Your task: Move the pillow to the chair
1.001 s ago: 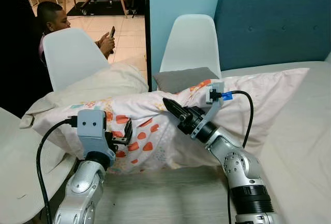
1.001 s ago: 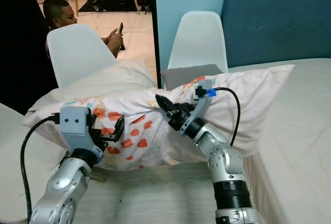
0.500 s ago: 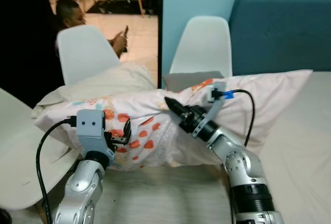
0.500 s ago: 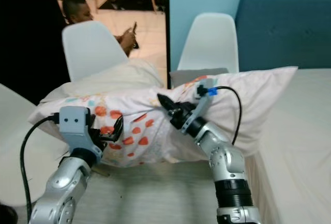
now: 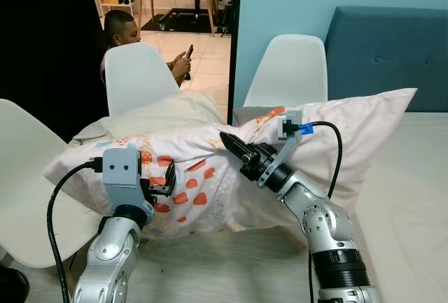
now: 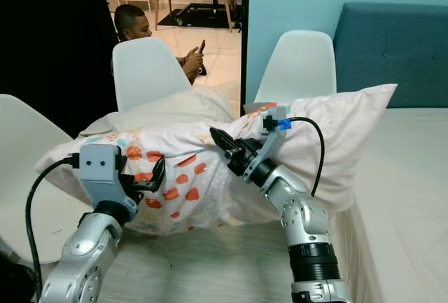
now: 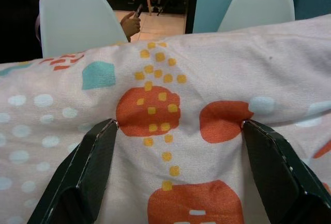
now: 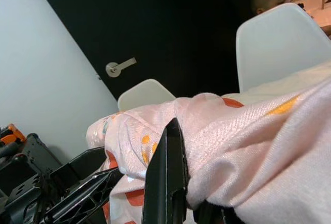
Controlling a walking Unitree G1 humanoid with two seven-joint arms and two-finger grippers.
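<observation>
In the left eye view, a long pillow [image 5: 210, 170] with red and orange prints stretches across the middle of the frame, held up between the two arms. The left gripper [image 5: 162, 184], at lower left, has its black fingers pressed into the pillow's near side, clamped on a fold of the cover. The right gripper [image 5: 234, 148], at centre, has its fingers closed together on the cloth along the pillow's upper edge. A white chair [image 5: 140, 79] stands behind the pillow at upper left, with a person [image 5: 122, 29] seated beyond it holding a phone. A second white chair [image 5: 292, 71] stands at upper centre, and a third [image 5: 28, 177] at the left edge. The bed [image 5: 406, 191] fills the right side.

The right eye view shows the same layout.

In the left wrist view, the two fingers [image 7: 85, 175] are spread wide apart and dig into the printed cloth, which bulges between them.

In the right wrist view, one black finger [image 8: 165, 180] lies tight against a pinched ridge of the pillow's cloth.
</observation>
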